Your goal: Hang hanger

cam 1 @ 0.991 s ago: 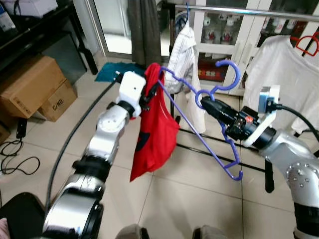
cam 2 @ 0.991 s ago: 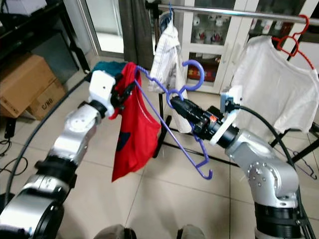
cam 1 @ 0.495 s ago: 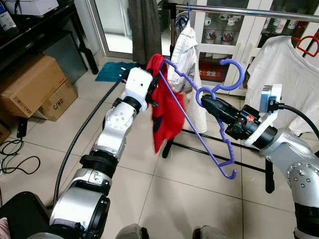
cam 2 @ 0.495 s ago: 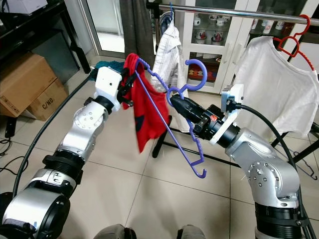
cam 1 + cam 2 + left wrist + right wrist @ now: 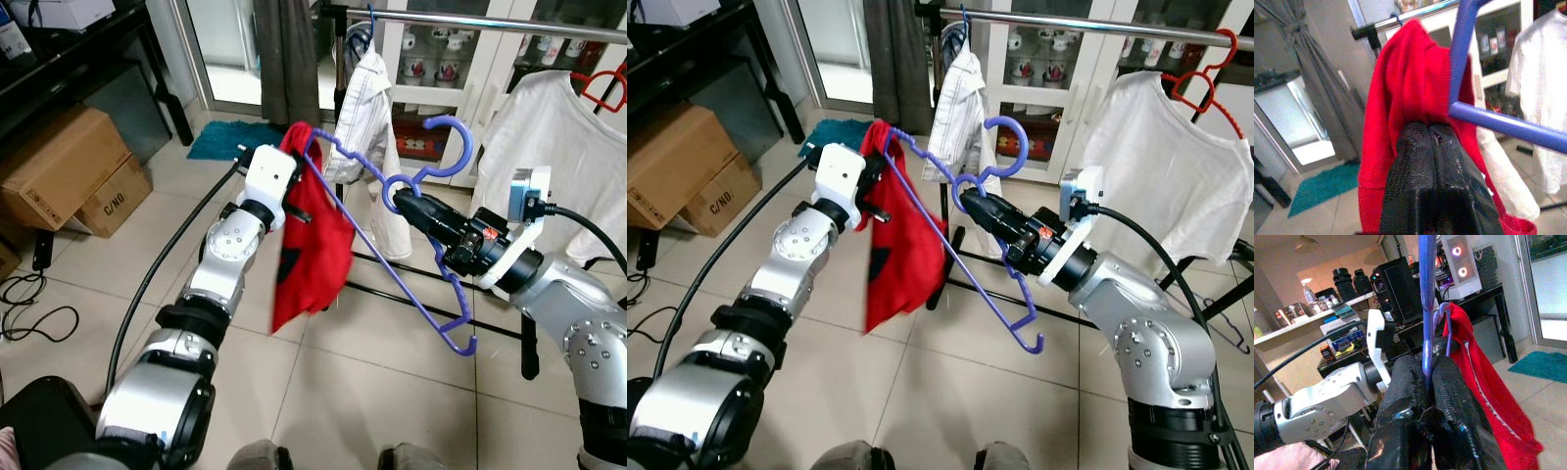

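A purple plastic hanger (image 5: 392, 262) slants across the middle, hook (image 5: 454, 147) up toward the clothes rail (image 5: 470, 20). My right gripper (image 5: 407, 204) is shut on the hanger's neck, and the shaft (image 5: 1426, 293) stands between its fingers (image 5: 1449, 382). A red garment (image 5: 315, 245) is draped over the hanger's left end and hangs down loosely. My left gripper (image 5: 294, 201) is shut on the red cloth (image 5: 1400, 88) just below the hanger's shoulder (image 5: 1498, 125), its fingers (image 5: 1415, 161) pressed together.
A white shirt (image 5: 367, 108) and a white T-shirt (image 5: 558, 147) on a red hanger (image 5: 602, 88) hang from the rail. The rack's black base bar (image 5: 431, 299) crosses the tiled floor. Cardboard boxes (image 5: 64, 166), a teal mat (image 5: 220, 137) and floor cables (image 5: 29, 323) lie left.
The left gripper rose with the red garment bunched high, then came down; the cloth now hangs long again. The hanger's lower end stayed at about the same height. The right gripper held its grip.
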